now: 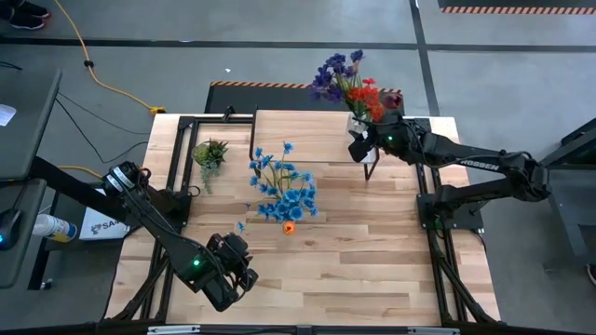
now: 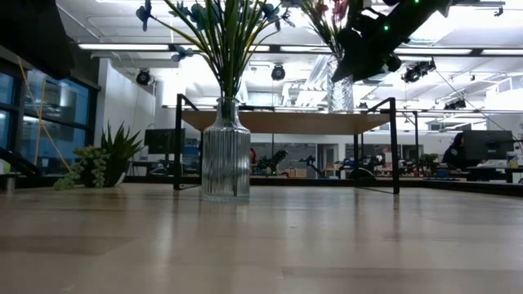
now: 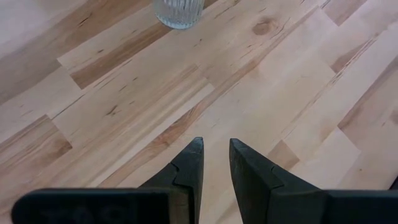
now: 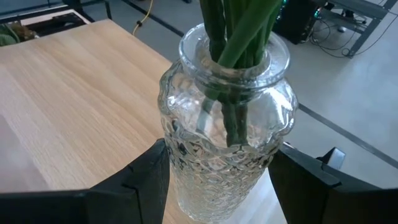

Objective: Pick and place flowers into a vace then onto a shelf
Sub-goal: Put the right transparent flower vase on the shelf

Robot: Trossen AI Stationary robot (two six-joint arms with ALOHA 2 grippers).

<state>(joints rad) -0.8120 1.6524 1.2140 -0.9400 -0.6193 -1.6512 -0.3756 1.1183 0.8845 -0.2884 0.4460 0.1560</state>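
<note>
Your red, purple and maroon flowers (image 1: 352, 82) stand in a knobbly clear glass vase (image 4: 227, 134), and that vase sits on the shelf (image 1: 303, 126) at its right end, close to the far right corner of the worktop (image 1: 372, 251). Your right hand (image 4: 221, 168) has a finger on each side of the vase's belly; the fingers look close against the glass, so treat it as gripped, though contact is hard to confirm. In the low view the vase base appears level with the shelf board.

The blue flowers with the orange bloom (image 1: 284, 191) stand in a ribbed glass vase (image 2: 225, 155) on the worktop in front of the shelf, near the middle. The potted plant (image 1: 209, 154) sits toward the far left.

Your left hand (image 3: 214, 165) waits over the near left part of the worktop, fingers narrowly apart, holding nothing.

Main risk: the vase stands near the shelf's end edge and carries tall stems. Pulling the fingers back unevenly could drag it, tip it or slide it off.
</note>
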